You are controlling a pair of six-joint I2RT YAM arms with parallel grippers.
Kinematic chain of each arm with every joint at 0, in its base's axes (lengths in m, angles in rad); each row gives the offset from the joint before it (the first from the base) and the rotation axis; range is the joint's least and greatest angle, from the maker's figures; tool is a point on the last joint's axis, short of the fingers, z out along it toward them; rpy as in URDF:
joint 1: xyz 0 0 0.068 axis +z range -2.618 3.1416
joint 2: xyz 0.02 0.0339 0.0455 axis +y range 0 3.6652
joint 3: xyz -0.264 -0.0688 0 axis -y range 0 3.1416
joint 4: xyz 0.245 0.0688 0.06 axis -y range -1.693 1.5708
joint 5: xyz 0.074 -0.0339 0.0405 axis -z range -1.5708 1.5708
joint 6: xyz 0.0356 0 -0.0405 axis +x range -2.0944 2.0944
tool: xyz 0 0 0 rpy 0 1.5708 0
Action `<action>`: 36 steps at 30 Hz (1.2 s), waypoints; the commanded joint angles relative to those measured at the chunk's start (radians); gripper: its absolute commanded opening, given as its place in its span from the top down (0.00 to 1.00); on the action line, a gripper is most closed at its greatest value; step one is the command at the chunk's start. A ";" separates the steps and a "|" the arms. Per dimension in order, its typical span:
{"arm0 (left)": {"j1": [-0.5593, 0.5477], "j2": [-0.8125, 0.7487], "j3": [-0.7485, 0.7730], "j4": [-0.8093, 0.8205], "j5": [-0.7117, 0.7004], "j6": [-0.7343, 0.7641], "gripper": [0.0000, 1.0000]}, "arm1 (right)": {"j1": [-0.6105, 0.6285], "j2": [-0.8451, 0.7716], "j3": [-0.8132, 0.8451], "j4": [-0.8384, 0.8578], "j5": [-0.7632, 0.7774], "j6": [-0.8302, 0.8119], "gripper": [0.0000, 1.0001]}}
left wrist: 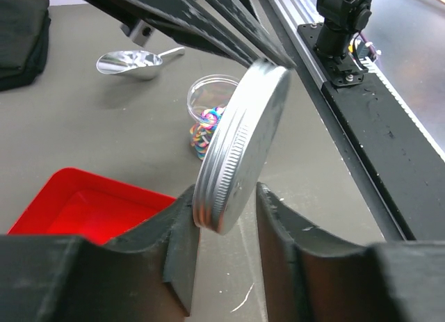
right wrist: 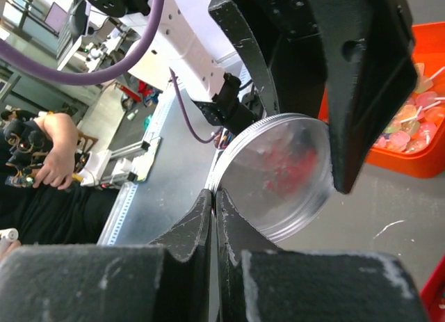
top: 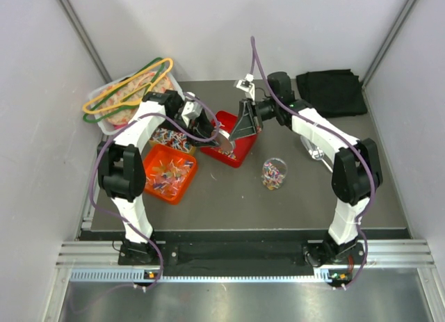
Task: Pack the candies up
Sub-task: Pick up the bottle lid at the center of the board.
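Observation:
A round silver lid [left wrist: 243,148] hangs tilted on edge above the red tray [top: 233,145]. My right gripper [right wrist: 214,197] is shut on the lid's [right wrist: 278,176] rim. My left gripper [left wrist: 226,204] straddles the lower part of the lid: its left finger [left wrist: 182,218] touches the rim, and a narrow gap shows at the right finger. Colourful candies fill the bottom of an open clear jar [top: 273,174], which stands on the mat to the right of the red tray. More candies lie in the orange tray [top: 167,170].
A clear bin [top: 128,96] with larger sweets and coloured hangers sits at the back left. A metal scoop [left wrist: 132,61] lies on the mat beyond the jar [left wrist: 208,117]. A folded black cloth [top: 332,91] lies at the back right.

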State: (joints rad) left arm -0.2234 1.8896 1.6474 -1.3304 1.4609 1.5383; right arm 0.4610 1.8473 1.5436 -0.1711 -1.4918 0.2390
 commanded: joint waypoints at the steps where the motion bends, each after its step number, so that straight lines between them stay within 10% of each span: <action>1: -0.005 -0.009 0.022 -0.174 0.208 0.000 0.62 | -0.042 0.016 -0.026 0.290 -0.203 0.159 1.00; 10: -0.005 -0.009 0.026 -0.174 0.210 -0.004 0.65 | -0.045 0.053 -0.140 0.874 -0.205 0.640 0.99; 14: -0.005 -0.004 0.025 -0.174 0.210 -0.009 0.67 | -0.045 0.202 -0.087 1.780 -0.205 1.370 0.95; 36: -0.007 0.000 0.012 -0.174 0.210 -0.010 0.84 | -0.104 0.253 -0.023 1.783 -0.205 1.407 0.96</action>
State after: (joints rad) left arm -0.2291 1.8908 1.6474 -1.3251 1.4639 1.5169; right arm 0.3992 2.1357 1.4742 1.2980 -1.5162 1.6440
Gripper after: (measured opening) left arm 0.204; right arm 0.039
